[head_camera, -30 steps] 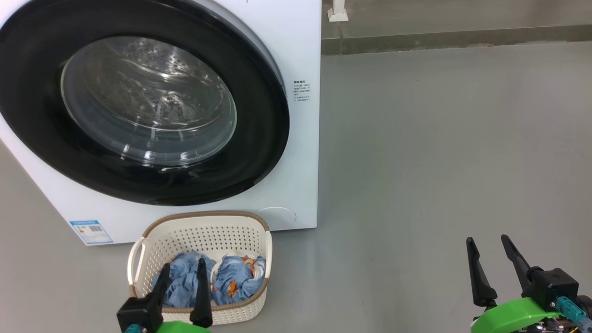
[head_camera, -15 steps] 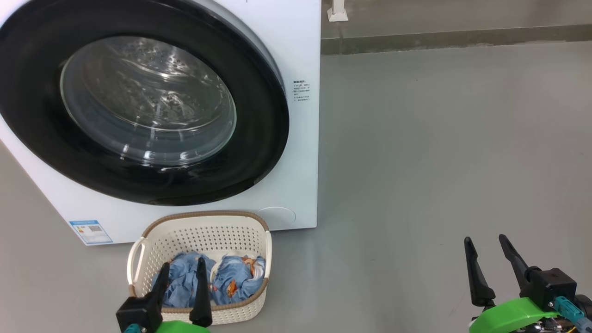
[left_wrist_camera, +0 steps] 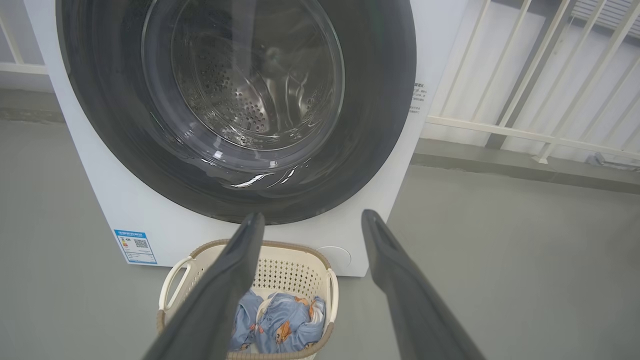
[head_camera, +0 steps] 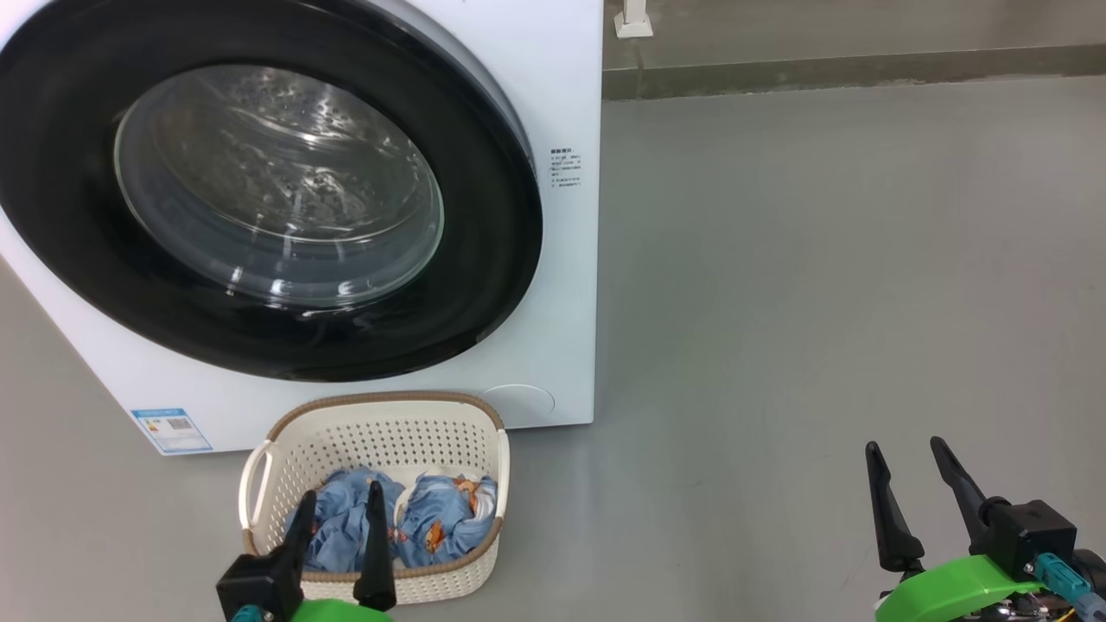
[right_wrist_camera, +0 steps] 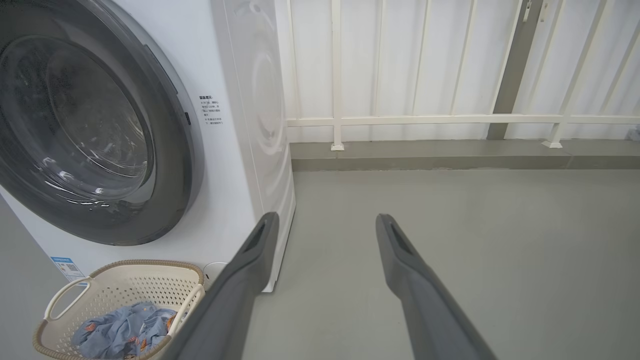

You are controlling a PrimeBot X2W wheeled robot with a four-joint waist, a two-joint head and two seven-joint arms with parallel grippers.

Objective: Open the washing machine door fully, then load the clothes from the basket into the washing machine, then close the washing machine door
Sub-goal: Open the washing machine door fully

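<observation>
While the washing machine door [head_camera: 276, 186] sits closed, clothes [head_camera: 436, 518] in basket [head_camera: 380, 402]; left gripper [head_camera: 342, 490], right gripper [head_camera: 904, 443] spread, empty.

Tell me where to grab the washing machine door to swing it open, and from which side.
Grip the washing machine door at its black ring's right edge: a small notch there breaks the rim, likely the pull. Come from the right with the open right gripper, jaws straddling the edge.

The left gripper [left_wrist_camera: 313, 216] spreads its dark fingers wide and empty over the basket [left_wrist_camera: 280, 265] of blue clothes [left_wrist_camera: 290, 325], which stands on the grey floor [left_wrist_camera: 500, 260] just before the white washing machine [left_wrist_camera: 120, 200], whose washing machine door [left_wrist_camera: 380, 100] sits closed.
</observation>
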